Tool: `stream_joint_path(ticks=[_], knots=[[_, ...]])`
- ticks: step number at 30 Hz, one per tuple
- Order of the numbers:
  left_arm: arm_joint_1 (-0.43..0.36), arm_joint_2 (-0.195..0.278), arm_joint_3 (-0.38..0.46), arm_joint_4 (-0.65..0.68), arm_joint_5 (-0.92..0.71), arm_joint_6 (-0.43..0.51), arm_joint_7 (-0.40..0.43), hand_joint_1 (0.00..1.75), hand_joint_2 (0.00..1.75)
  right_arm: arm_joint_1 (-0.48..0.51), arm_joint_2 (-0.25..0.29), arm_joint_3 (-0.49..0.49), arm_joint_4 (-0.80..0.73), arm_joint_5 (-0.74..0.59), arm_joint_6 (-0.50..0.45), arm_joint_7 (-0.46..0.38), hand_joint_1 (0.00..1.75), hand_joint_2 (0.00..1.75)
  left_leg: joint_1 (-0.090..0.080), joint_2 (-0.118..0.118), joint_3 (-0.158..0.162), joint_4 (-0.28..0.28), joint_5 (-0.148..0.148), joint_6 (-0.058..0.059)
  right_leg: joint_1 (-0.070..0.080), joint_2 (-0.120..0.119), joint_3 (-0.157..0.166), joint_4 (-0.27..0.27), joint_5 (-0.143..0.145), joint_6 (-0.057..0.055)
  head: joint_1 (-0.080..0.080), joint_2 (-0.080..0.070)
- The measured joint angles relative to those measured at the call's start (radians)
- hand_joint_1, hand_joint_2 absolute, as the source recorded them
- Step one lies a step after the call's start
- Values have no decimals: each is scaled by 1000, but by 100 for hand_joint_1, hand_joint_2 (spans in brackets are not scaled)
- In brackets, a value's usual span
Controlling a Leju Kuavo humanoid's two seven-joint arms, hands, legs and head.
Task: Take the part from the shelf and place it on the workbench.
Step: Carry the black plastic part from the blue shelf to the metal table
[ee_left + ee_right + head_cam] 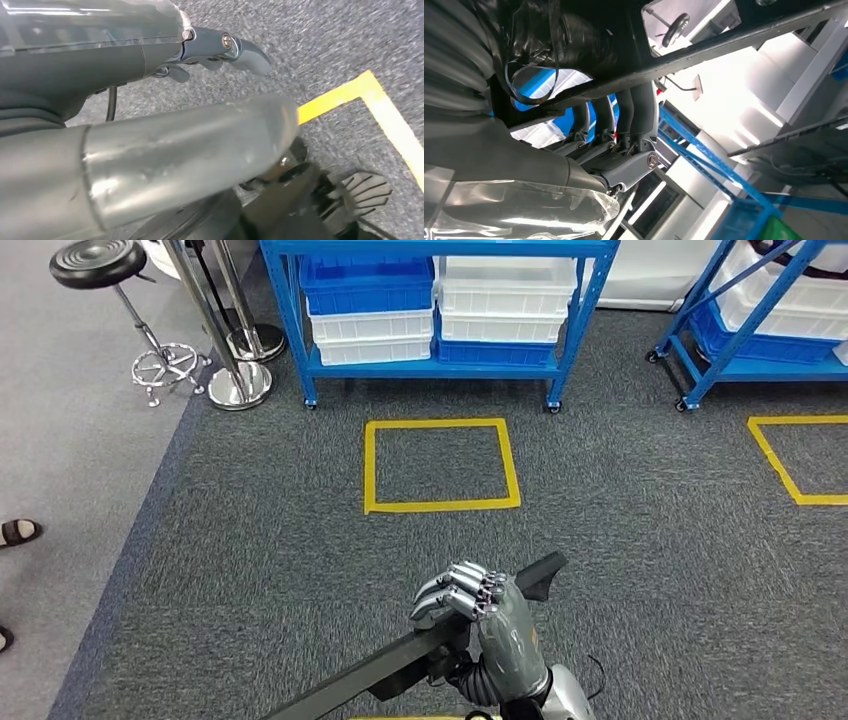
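The part is a long black bar [372, 668] with an angled end. In the head view it runs from low centre-left up past my right hand [482, 618], which grips it near that end, above the grey carpet. In the right wrist view my dark fingers [633, 112] wrap around the black bar [734, 42]. My left hand [220, 47] hangs over the carpet with its fingers loosely apart and nothing in them.
A blue wheeled shelf [440, 368] with blue and white bins stands ahead, behind a yellow taped square [440, 504] on the floor. A second blue shelf [745, 365] is at the right, a black stool [98, 262] and chrome posts at the left. A person's feet [16, 532] show at the left edge.
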Motion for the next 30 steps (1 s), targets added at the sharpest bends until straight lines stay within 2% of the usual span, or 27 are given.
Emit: stream_joint_path(ticks=[2,3,5,7,8,9,10,11,13,14,15,17,19,21,22,23,24,25,26,28,29,30], knots=[[3,-1,-4,0,0,2,-7,0,0,1,0,-3,-1,2,2,-2,175,175,-2,2,-2,-16,1,25,-2,0,-4,2,13,13,0,0],[4,-1,-5,0,0,5,-8,0,0,2,0,-5,-2,2,5,-2,175,175,-1,4,-6,-18,9,34,-4,1,-8,9,6,19,0,0],[5,-2,-7,0,0,9,-9,0,0,4,1,-7,-2,-5,15,-2,175,175,1,12,-20,-20,28,50,-8,6,-32,75,-53,29,0,0],[5,-3,-10,0,0,12,-10,0,0,5,1,-9,-2,-14,23,-3,175,175,0,20,-37,-19,41,55,-9,8,-70,196,-134,37,0,0],[7,-3,-11,0,0,13,-10,0,0,7,1,-10,-2,-19,25,-3,175,175,-1,25,-45,-18,47,54,-9,8,-78,239,-155,39,0,0],[8,-3,-12,0,0,14,-10,0,0,8,1,-12,-2,-23,28,-3,175,175,-2,32,-51,-16,52,53,-9,8,-70,255,-162,40,0,0],[9,-3,-14,0,-1,15,-11,0,0,9,1,-14,-2,-27,31,-4,175,175,-2,39,-57,-15,56,52,-9,6,-41,230,-150,38,0,0],[10,-4,-15,0,-1,16,-11,0,0,10,1,-15,-2,-29,34,-5,175,175,-2,46,-59,-13,58,49,-8,0,6,170,-127,34,0,0],[10,-6,-20,0,-1,18,-12,0,0,10,1,-17,-3,-30,38,-6,175,175,-5,60,-62,-11,62,43,0,-30,94,36,-96,20,0,0],[9,-6,-22,0,-1,19,-12,0,0,10,1,-19,-4,-30,39,-7,175,175,-7,67,-63,-10,63,39,5,-41,116,-3,-90,13,0,0],[9,-7,-23,0,-1,19,-13,0,0,11,1,-20,-5,-30,40,-7,175,175,-9,75,-63,-10,64,33,10,-46,122,-20,-91,7,0,0],[6,-8,-27,0,0,20,-18,0,0,13,1,-22,-7,-29,42,-8,175,175,-9,88,-63,-10,64,23,8,-29,118,-27,-82,-4,0,0],[5,-8,-29,0,1,20,-25,0,0,14,2,-24,-10,-26,44,-8,175,175,-7,64,-76,22,34,13,2,-13,116,-38,-71,-17,0,0],[6,-8,-30,0,1,20,-29,0,0,14,4,-25,-10,-24,49,-8,175,175,-4,22,-124,130,-32,8,0,2,110,-41,-63,-27,0,0],[8,-8,-30,0,2,20,-29,0,0,14,4,-25,-10,-24,51,-8,175,175,-3,11,-153,197,-63,6,1,12,106,-40,-61,-29,0,0],[9,-8,-31,0,2,19,-29,0,0,15,4,-25,-10,-24,52,-8,175,175,-3,7,-175,247,-78,5,2,23,101,-38,-59,-29,0,0],[11,-8,-31,0,2,19,-29,0,0,15,4,-25,-10,-24,52,-8,175,175,-2,4,-182,264,-74,5,3,35,97,-34,-57,-28,0,0],[12,-8,-31,0,2,19,-29,0,0,15,4,-25,-10,-24,52,-8,175,175,-2,2,-169,241,-50,6,3,47,94,-29,-57,-27,0,0],[12,-8,-31,0,2,19,-30,0,0,16,5,-25,-10,-24,52,-8,175,175,-2,-6,-140,183,-14,8,3,59,91,-24,-57,-26,0,0],[12,-8,-31,0,2,20,-30,0,0,15,5,-26,-10,-24,52,-8,175,175,0,-45,-81,59,34,14,3,80,83,-11,-58,-20,0,0],[11,-8,-31,0,2,20,-30,0,0,16,6,-26,-10,-24,52,-9,175,175,1,-60,-66,23,43,17,3,89,77,-6,-57,-14,0,0],[11,-7,-31,0,2,20,-30,0,0,16,6,-26,-10,-24,52,-9,175,175,0,-67,-61,10,42,20,3,98,72,-4,-54,-7,0,0]])
